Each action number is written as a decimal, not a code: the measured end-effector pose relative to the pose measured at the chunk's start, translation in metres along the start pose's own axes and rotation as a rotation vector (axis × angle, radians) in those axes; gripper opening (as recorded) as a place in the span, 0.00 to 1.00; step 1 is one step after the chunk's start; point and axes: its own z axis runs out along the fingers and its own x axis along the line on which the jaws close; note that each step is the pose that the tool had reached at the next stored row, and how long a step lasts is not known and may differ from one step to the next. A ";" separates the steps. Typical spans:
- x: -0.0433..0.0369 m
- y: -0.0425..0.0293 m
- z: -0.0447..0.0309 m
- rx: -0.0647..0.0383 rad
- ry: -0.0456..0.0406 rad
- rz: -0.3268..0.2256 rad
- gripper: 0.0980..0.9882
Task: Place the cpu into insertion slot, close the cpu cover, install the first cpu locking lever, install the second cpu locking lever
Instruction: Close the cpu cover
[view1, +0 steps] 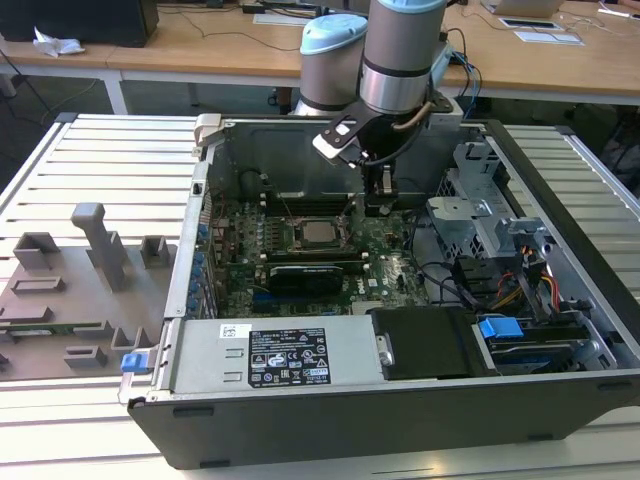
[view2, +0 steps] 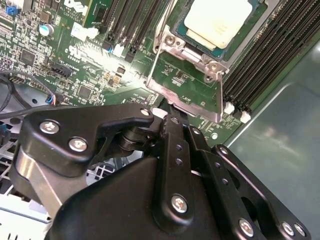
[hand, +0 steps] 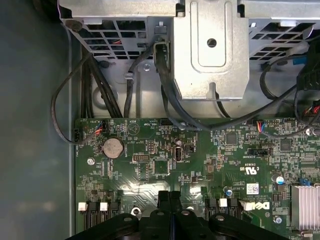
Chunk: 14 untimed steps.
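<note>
Beside cpu (view2: 216, 20) — memory slots (view2: 262, 67), cables (hand: 167, 85)

Open computer case (view1: 400, 425) on slatted table (view1: 110, 160)

Bright, even room light; glare whitens a patch of circuit board (view2: 116, 70) (hand: 132, 189) in both wrist views.

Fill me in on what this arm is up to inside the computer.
The arm's shut gripper is down inside the open case, right at the edge of the cpu cover. The cpu is already seated on the board. The cover is swung open beside it, with green board showing through its window. Whether the gripper actually touches the cover is unclear.
</note>
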 end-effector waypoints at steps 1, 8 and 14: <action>0.0000 -0.0006 0.0000 0.000 0.0000 0.000 0.01; 0.0000 -0.0063 -0.0002 0.000 0.0000 0.000 0.01; 0.0000 -0.0137 -0.0004 0.000 0.0000 0.000 0.01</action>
